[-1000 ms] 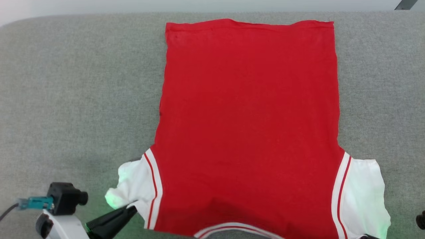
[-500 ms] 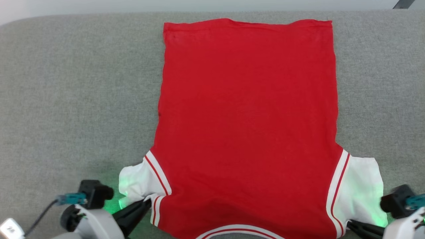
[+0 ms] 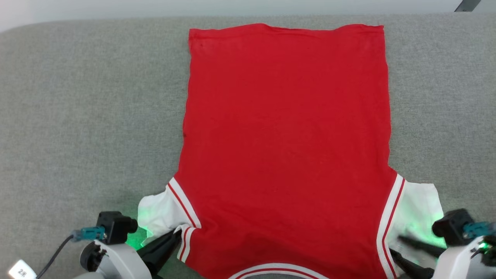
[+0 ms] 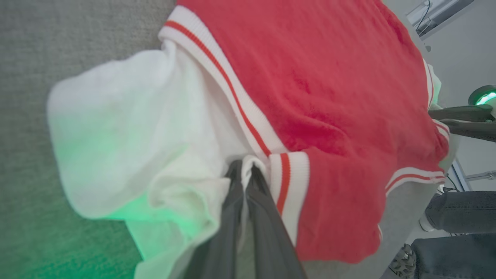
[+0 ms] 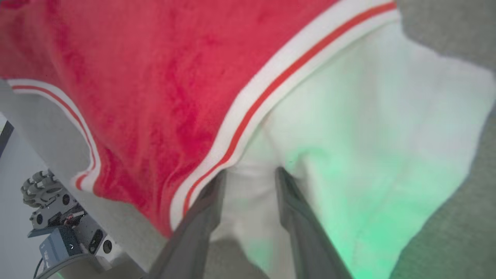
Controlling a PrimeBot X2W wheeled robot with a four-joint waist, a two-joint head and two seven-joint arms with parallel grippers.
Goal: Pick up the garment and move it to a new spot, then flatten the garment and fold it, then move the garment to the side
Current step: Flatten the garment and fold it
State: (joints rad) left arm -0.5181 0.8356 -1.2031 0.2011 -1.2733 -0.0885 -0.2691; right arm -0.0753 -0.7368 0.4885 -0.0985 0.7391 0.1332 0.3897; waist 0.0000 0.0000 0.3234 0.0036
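The jersey (image 3: pixel 286 135) is plain red; its short sleeves (image 3: pixel 157 211) are white, tinged green by a glow; the trim (image 3: pixel 184 201) is red-and-white striped; the worktop (image 3: pixel 89 116) is mottled grey; the fingers (image 3: pixel 161 248) are dark.

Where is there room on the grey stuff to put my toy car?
The widest bare patch of the grey surface lies left of the red shirt. A narrower strip runs along its right edge. It's crowded at the near edge, where the left pincer and right pincer sit at the white sleeves.
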